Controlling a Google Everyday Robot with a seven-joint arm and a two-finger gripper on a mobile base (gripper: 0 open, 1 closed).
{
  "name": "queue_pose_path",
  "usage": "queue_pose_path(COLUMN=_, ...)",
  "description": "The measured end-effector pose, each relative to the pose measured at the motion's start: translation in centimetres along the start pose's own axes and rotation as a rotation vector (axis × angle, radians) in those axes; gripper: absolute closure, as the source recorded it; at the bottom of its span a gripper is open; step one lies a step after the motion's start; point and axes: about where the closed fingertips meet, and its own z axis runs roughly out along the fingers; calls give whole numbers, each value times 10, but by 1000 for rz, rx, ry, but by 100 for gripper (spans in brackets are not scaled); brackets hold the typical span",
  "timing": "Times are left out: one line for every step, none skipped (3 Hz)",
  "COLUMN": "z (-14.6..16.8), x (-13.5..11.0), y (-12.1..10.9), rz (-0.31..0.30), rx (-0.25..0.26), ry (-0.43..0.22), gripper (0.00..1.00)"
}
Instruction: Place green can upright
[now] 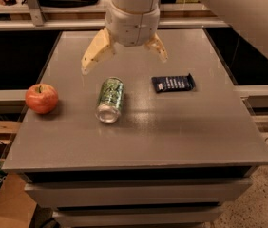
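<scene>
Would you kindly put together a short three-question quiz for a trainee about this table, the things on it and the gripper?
1. True or false: the green can stands upright on the table.
2. Which thing lies toward the picture's left of the can? A) red apple B) a banana C) a mug
3. Fill in: the gripper hangs above the table, just beyond the can, with its fingers ____.
Key: 1 false, the can lies on its side; 2 A; 3 open.
</scene>
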Motion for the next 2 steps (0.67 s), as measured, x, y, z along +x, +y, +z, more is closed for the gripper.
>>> queue_pose_path(z=9, x=-3, y=5, rz=63, rx=-14, ry=6, gripper=0)
queue_pose_path(z=20, x=-5, y=14, rz=124, rx=-30, ry=20, gripper=0)
